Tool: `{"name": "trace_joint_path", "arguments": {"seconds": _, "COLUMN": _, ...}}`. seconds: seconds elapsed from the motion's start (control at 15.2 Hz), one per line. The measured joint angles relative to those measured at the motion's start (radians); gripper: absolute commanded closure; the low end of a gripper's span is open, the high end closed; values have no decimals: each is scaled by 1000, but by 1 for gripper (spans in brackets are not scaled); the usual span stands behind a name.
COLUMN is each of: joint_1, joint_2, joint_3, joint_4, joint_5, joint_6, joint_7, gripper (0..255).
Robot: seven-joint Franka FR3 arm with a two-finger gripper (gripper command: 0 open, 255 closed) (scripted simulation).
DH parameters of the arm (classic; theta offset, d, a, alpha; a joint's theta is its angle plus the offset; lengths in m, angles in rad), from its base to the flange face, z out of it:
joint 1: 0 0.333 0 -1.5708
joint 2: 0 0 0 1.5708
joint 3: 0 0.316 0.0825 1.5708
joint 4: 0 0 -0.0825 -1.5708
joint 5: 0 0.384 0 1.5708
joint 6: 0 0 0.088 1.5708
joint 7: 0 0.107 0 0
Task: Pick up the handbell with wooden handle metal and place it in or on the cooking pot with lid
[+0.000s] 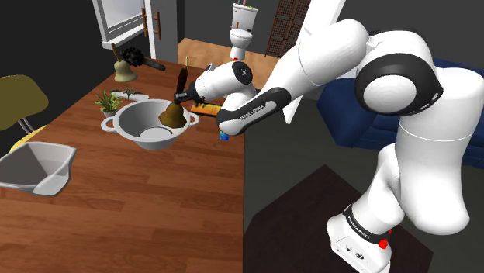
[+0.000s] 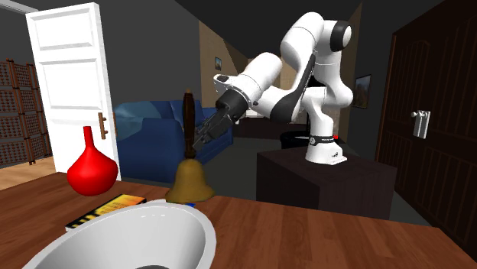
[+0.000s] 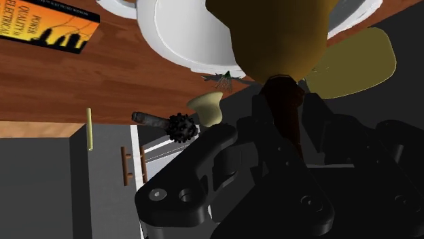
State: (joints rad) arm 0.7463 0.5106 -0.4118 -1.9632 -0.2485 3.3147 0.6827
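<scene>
My gripper (image 1: 184, 95) is shut on the dark wooden handle (image 2: 188, 122) of a brass handbell (image 1: 172, 115). The bell hangs upright, mouth down, at the edge of a wide white cooking pot (image 1: 133, 124) with two side handles, on the side toward the arm; I cannot tell whether they touch. From across the table, the bell (image 2: 189, 180) stands just behind the pot's rim (image 2: 180, 215) and the gripper (image 2: 200, 137) grasps the handle from the side. In the wrist view the black fingers (image 3: 231, 146) clasp the handle (image 3: 282, 102) below the bell's body (image 3: 278, 34), with the pot (image 3: 183, 41) beyond.
A second bell (image 1: 122, 70) and a black spiky brush (image 1: 140, 57) lie at the table's far end. A small plant (image 1: 108, 101), an orange book (image 1: 206, 109), a red vase (image 2: 92, 170) and another white vessel (image 1: 37, 167) share the wooden table (image 1: 155, 202). A yellow chair (image 1: 17, 99) stands at the shoulder view's left.
</scene>
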Motion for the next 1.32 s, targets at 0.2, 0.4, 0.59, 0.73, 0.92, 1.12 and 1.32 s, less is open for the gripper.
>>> {"name": "trace_joint_path", "arguments": {"seconds": 0.2, "joint_1": -88, "joint_2": 102, "joint_3": 90, "joint_4": 173, "joint_5": 2, "joint_6": -64, "joint_7": -5, "gripper": 255}}
{"name": "trace_joint_path", "arguments": {"seconds": 0.4, "joint_1": -170, "joint_2": 210, "joint_3": 177, "joint_4": 382, "joint_5": 12, "joint_6": -157, "joint_7": -30, "gripper": 255}}
{"name": "trace_joint_path", "arguments": {"seconds": 0.59, "joint_1": -224, "joint_2": 335, "joint_3": 237, "joint_4": 606, "joint_5": 29, "joint_6": -254, "joint_7": -61, "gripper": 255}}
{"name": "trace_joint_path", "arguments": {"seconds": 0.73, "joint_1": -264, "joint_2": 422, "joint_3": 279, "joint_4": 765, "joint_5": 42, "joint_6": -322, "joint_7": -94, "gripper": 255}}
{"name": "trace_joint_path", "arguments": {"seconds": 0.92, "joint_1": -269, "joint_2": 471, "joint_3": 284, "joint_4": 826, "joint_5": 47, "joint_6": -336, "joint_7": -97, "gripper": 255}}
{"name": "trace_joint_path", "arguments": {"seconds": 1.12, "joint_1": -268, "joint_2": 500, "joint_3": 278, "joint_4": 840, "joint_5": 47, "joint_6": -321, "joint_7": -91, "gripper": 255}}
{"name": "trace_joint_path", "arguments": {"seconds": 1.32, "joint_1": -266, "joint_2": 526, "joint_3": 272, "joint_4": 846, "joint_5": 47, "joint_6": -302, "joint_7": -84, "gripper": 255}}
